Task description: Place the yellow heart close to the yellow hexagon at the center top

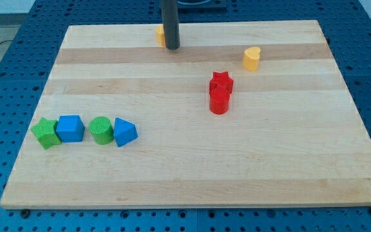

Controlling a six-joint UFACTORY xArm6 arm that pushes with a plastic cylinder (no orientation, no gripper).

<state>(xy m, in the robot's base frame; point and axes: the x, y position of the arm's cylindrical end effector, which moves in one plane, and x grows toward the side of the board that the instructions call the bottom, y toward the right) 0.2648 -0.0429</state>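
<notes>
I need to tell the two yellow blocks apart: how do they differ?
The yellow heart stands in full view toward the view's upper right; the yellow hexagon sits at the center top, mostly hidden behind my rod. My tip is right beside the hexagon and far from the heart. Both are yellow.

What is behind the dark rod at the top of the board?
A sliver of the yellow hexagon shows at the left of my tip; the rod covers the rest, so its shape cannot be confirmed. The yellow heart sits apart, right.
</notes>
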